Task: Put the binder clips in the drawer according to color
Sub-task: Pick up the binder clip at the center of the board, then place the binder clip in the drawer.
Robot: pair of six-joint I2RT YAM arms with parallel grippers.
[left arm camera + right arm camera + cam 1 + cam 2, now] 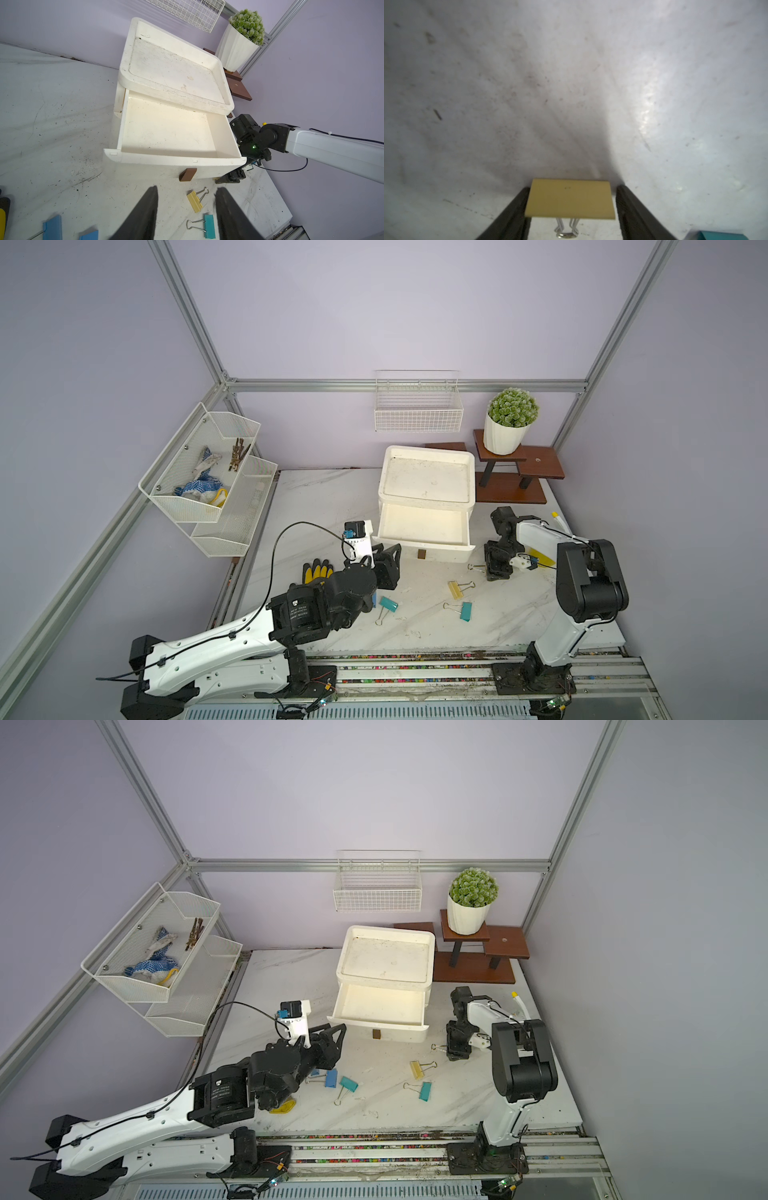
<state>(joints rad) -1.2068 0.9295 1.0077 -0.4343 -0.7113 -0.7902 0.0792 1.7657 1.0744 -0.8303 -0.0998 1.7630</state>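
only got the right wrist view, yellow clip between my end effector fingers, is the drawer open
Observer: Yes, the drawer is pulled out and nothing lies in it.
Operator: any more yellow ones
Observer: A second yellow clip lies in front of the drawer, next to a teal clip.
Operator: anything else near the drawer
Observer: The left end effector hangs open by its left front corner, holding nothing.
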